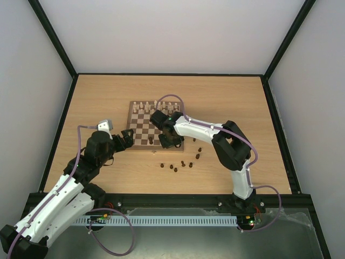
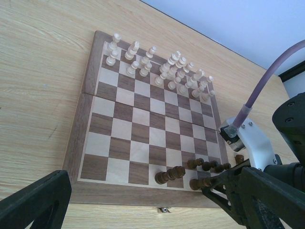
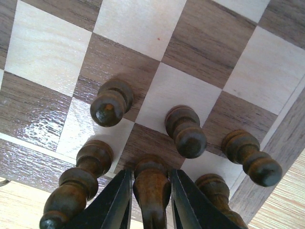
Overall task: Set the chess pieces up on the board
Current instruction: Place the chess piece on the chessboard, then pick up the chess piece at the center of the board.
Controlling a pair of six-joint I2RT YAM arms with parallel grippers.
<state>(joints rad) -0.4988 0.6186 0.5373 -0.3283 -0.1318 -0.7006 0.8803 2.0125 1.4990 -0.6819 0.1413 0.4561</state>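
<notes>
The board (image 1: pixel 141 129) lies mid-table, with cream chessmen (image 1: pixel 153 106) along its far rows. My right gripper (image 1: pixel 171 141) hangs over the board's near right corner. In the right wrist view its jaws (image 3: pixel 150 175) straddle a dark brown chess piece (image 3: pixel 151 186) that stands on a dark square, with thin gaps on either side. Several more dark pieces (image 3: pixel 186 130) stand on the squares around it. Several dark pieces (image 1: pixel 183 163) lie loose on the table near the board. My left gripper (image 1: pixel 128 138) waits wide open and empty at the board's near left edge.
From the left wrist view the right arm (image 2: pixel 252 143) and its purple cable (image 2: pixel 267 81) crowd the board's right corner. Black frame rails border the tabletop (image 1: pixel 242 108) on all sides.
</notes>
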